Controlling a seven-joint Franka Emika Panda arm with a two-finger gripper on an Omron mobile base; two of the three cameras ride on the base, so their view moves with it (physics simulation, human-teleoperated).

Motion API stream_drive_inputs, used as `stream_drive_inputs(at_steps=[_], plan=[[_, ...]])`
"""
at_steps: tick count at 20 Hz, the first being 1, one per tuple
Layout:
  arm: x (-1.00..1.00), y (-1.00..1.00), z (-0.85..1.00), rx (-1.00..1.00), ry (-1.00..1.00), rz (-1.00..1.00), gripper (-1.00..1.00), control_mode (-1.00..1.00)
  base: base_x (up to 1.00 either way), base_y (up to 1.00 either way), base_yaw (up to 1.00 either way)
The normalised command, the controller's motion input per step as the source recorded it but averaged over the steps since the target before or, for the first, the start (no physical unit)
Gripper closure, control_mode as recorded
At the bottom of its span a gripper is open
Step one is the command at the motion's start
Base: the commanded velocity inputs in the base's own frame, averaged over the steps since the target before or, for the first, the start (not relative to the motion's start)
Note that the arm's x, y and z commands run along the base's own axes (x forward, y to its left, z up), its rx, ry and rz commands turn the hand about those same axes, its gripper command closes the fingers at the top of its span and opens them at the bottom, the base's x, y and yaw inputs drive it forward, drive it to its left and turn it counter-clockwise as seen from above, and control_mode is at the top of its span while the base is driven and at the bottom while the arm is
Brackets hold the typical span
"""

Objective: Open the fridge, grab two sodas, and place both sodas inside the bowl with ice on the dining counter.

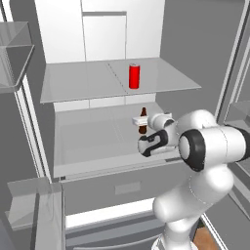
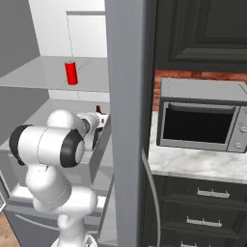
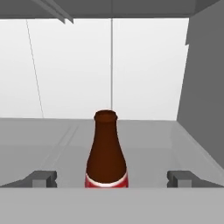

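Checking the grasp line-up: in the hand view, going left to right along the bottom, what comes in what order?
Left dark finger tip → dark brown glass bottle with a red label band → right dark finger tip.

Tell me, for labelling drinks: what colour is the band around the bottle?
Red with a white edge, on the dark brown bottle; hand view.

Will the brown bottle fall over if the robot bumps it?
Probably, yes. The brown bottle stands upright on the fridge shelf, tall with a narrow neck, so a knock near the top could tip it. Its round body would likely roll once down. It looks smooth, perhaps slippery. The open gripper sits on either side of its wider lower body, a steadier place.
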Motion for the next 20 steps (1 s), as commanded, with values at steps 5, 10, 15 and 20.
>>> stream_drive_inputs(at_steps=[5, 10, 15, 20], plan=[[0.24, 0.00, -0.15, 0.00, 0.00, 0.00, -1.00, -1.00, 0.00, 0.00, 0.00], [0.18, 0.03, -0.13, 0.00, 0.00, 0.00, -1.00, -1.00, 0.00, 0.00, 0.00], [0.08, 0.11, -0.16, -0.02, 0.00, 0.00, -1.00, -1.00, 0.00, 0.00, 0.00], [0.10, 0.22, -0.19, -0.03, 0.00, 0.00, 1.00, -1.00, 0.00, 0.00, 0.00]])
